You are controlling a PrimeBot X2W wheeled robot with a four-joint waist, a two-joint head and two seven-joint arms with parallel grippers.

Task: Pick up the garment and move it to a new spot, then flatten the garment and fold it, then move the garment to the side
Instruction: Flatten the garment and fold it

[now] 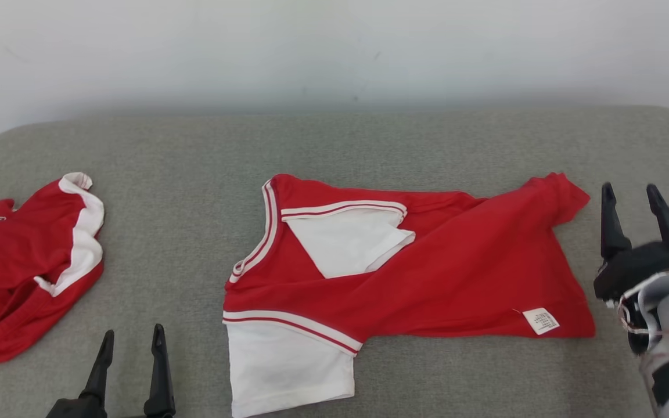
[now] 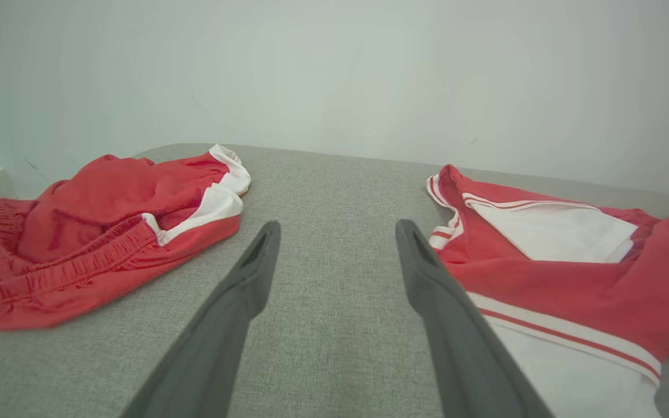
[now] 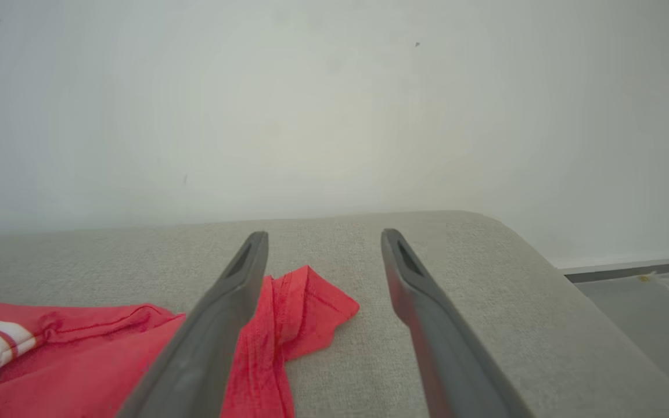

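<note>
While the left hand [image 1: 133, 337] and right hand [image 1: 630, 191] stand wide and empty, the garment [image 1: 456, 273] lies mid-surface [image 1: 195, 232], far sleeve [image 1: 349, 241] flopped across its chest; pinching doubled layers could fold creases in.

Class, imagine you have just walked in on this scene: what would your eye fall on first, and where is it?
A red shirt with white sleeves lies spread across the middle of the grey cushion, one sleeve folded over its body. A crumpled pair of red shorts sits apart at the far left. The left jaws and right jaws stand open at the lower left and right edge.
</note>
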